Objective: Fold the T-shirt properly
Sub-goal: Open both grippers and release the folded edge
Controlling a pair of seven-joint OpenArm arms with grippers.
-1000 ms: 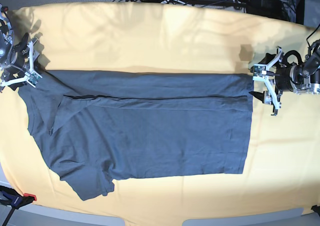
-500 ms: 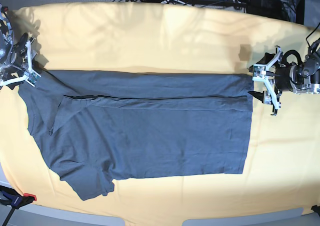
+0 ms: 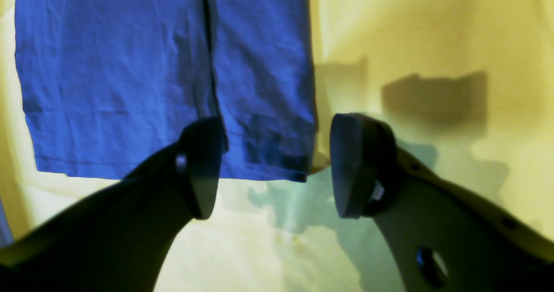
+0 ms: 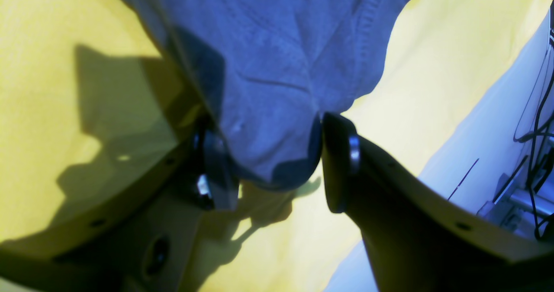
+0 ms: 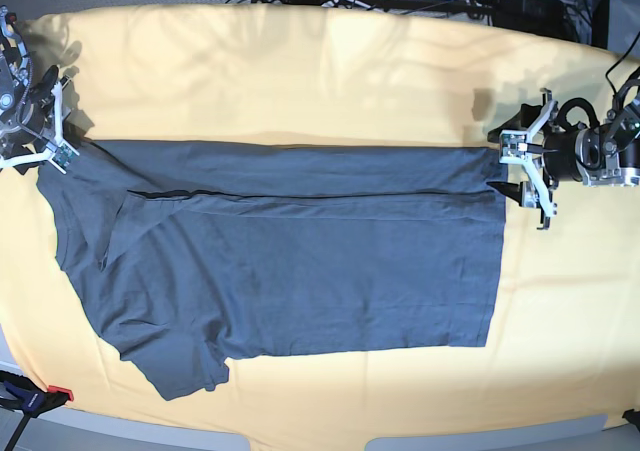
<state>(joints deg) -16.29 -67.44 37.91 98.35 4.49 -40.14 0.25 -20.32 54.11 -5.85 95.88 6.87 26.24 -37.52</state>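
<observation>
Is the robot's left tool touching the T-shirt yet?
Not yet. In the left wrist view the open left tool straddles the T-shirt corner, but it is still above the cloth.

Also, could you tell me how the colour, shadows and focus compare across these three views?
Base view: even light, the T-shirt reads slate grey and sharp. Left wrist view: the shirt looks oversaturated blue, the near fingers are dark and blurred, with hard shadows on the cloth. Right wrist view: soft focus, the fingers silhouetted, a heavy arm shadow at left.
</observation>
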